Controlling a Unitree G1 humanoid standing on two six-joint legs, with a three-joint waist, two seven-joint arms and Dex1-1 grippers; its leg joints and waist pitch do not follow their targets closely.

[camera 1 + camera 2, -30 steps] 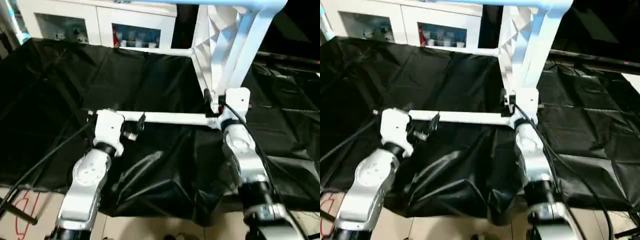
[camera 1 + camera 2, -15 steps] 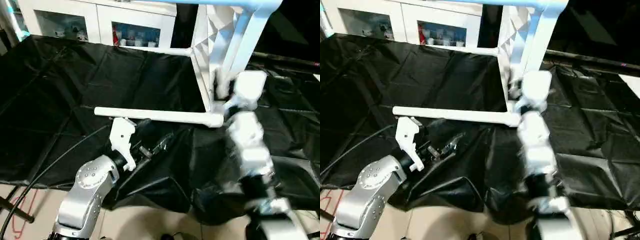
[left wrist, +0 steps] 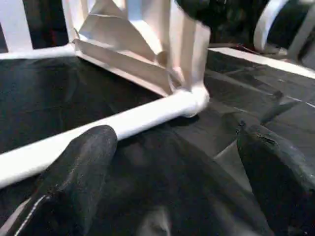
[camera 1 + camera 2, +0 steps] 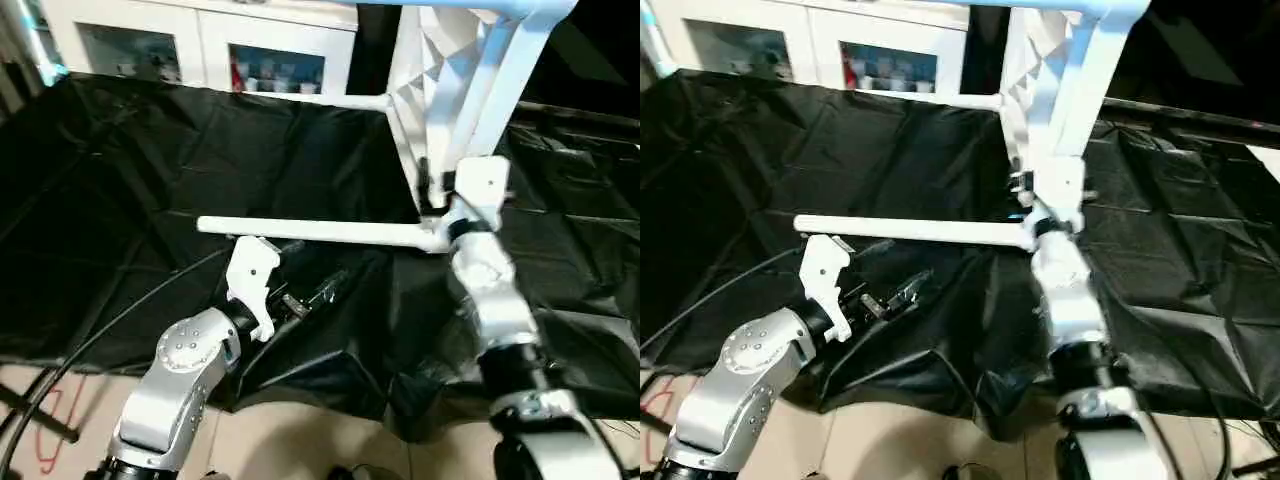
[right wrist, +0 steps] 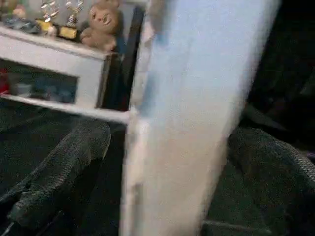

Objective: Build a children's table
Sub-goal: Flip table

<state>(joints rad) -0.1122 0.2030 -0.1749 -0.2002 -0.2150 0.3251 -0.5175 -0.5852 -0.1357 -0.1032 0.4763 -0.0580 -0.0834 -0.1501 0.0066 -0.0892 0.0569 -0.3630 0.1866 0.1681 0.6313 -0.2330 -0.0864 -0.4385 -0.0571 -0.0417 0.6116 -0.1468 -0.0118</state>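
Note:
The white tabletop (image 4: 438,75) stands on its edge at the back right, ribbed underside facing left. One white leg (image 4: 320,232) lies flat on the black cloth, its right end at the tabletop's lower corner (image 3: 192,98). Another leg (image 4: 505,85) slants up beside the ribs, and a third (image 4: 320,98) juts left near the cabinet. My left gripper (image 4: 305,282) hangs open just in front of the lying leg (image 3: 123,123), with nothing between its fingers (image 3: 74,182). My right gripper (image 4: 433,188) is at the lower corner, open, its fingers (image 5: 64,167) on either side of a white post (image 5: 192,123).
A white cabinet (image 4: 200,40) with glass doors stands along the back. Crumpled black cloth (image 4: 150,170) covers the floor and ends in a ragged front edge near my arms. A black cable (image 4: 100,330) runs across the cloth at the left.
My left gripper has come off the lying leg's left end and drawn back toward me. The right arm lifted briefly and is back at the tabletop's lower corner.

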